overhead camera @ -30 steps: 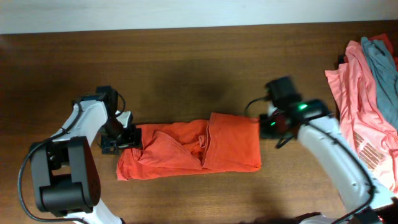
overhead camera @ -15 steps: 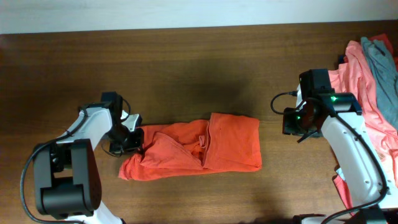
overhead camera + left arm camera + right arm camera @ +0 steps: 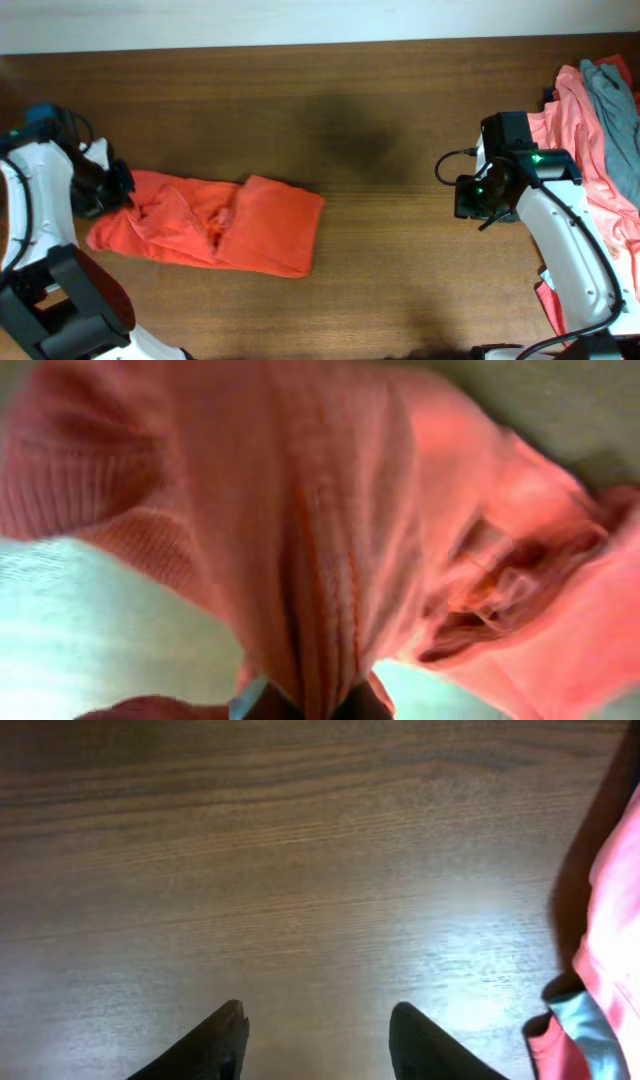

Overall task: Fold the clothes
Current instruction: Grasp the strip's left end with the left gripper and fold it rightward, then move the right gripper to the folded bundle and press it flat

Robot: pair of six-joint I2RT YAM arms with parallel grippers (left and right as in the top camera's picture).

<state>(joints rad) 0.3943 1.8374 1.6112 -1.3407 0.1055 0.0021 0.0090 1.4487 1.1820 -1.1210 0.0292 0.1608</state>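
From overhead, the left tool (image 3: 105,190) pinches one end of the orange shirt (image 3: 215,225), which lies on the worktop (image 3: 350,120) as a rumpled band running from that tool toward the right tool (image 3: 462,195). The right tool hangs well apart from the shirt, with the pile (image 3: 590,150) just behind it. At the left wrist, shirt fabric (image 3: 330,540) fills the view, bunched into the closed tool (image 3: 300,705). At the right wrist, the tool (image 3: 315,1040) is spread and empty over bare wood, the pile's edge (image 3: 610,920) beside it. The fold seems half done. Next, the held end likely needs carrying over the far end, after smoothing.
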